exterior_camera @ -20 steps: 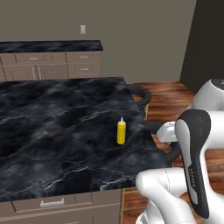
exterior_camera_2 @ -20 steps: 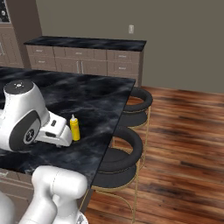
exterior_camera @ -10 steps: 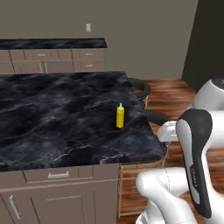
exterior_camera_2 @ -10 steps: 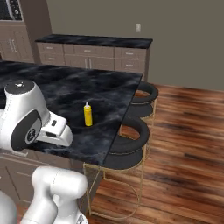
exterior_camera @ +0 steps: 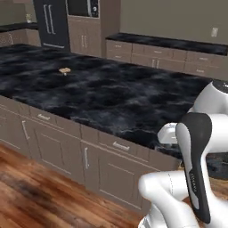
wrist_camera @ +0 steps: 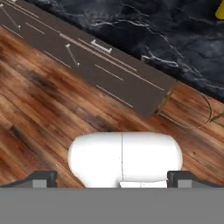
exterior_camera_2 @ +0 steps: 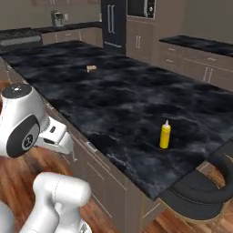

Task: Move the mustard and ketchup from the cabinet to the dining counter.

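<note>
Nearest to us, our gripper [wrist_camera: 112, 177] hangs over the wooden floor [wrist_camera: 39, 109] with its fingers spread as wide as they go and nothing between them; we judge it is carried empty because the first delivery is done and there is nothing yet to grasp. Just beyond the hand runs the brown drawer front [wrist_camera: 100, 65] of the dining counter [exterior_camera_2: 113, 104], so we stand close beside the island, not reaching over it. On the black marble, the mustard [exterior_camera_2: 165, 134] stands upright near the edge above the dark stools [exterior_camera_2: 200, 191], well apart from our arm; set there, it is clear of the rim and counts as delivered, so we leave it. A yellow corner at the top right of the hand view may be the same bottle, though too little of it shows to be sure. Farther along the slab lies a small tan object [exterior_camera_2: 91, 68], too small to name. At the far wall stand tall dark doors [exterior_camera_2: 113, 22] and a low worktop [exterior_camera_2: 200, 44]. The ketchup is what remains for us, and we judge that fetching it from the cabinet comes next.
</note>
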